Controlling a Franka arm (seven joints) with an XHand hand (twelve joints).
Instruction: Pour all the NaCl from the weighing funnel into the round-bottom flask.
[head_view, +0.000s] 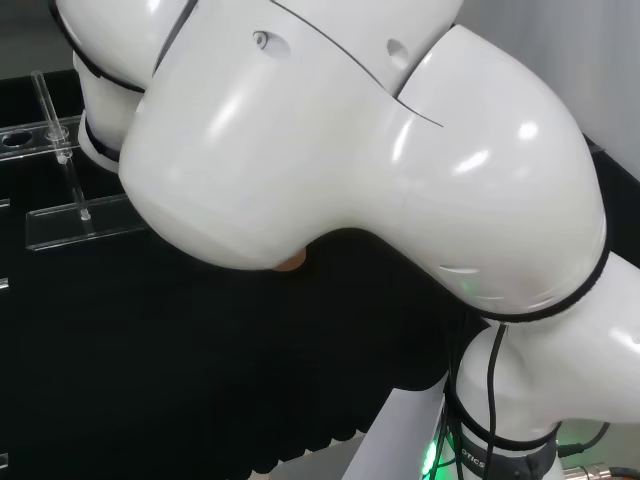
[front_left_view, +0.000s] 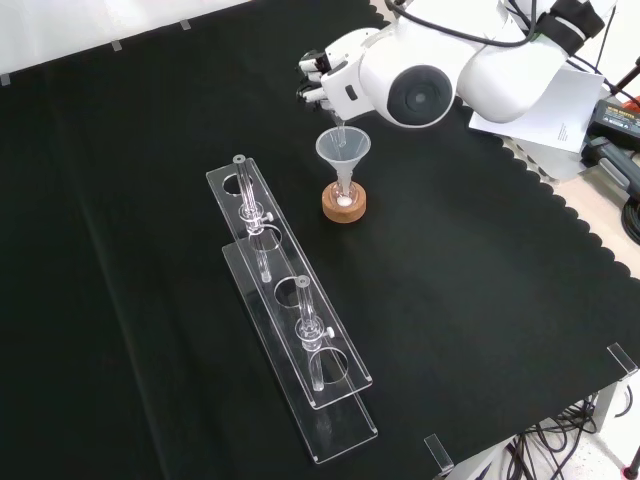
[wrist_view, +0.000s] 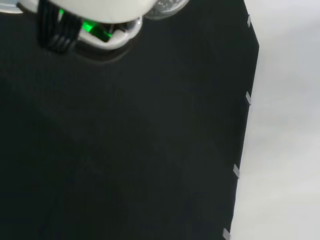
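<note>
In the front view the robot hand (front_left_view: 322, 78) hangs just above a clear funnel (front_left_view: 343, 150); whether its fingers pinch anything I cannot tell. The funnel stands upright in a flask on a cork ring (front_left_view: 344, 204). A clear rack (front_left_view: 290, 300) lies nearby on the worktop (front_left_view: 120, 250).

The bench (front_left_view: 150, 200) is covered in plain black cloth. A tan cork ring (front_left_view: 344, 205) is seen under a clear funnel (front_left_view: 343, 150). The rack (front_left_view: 290, 310) is clear. The hand (front_left_view: 325, 75) is black and white.
</note>
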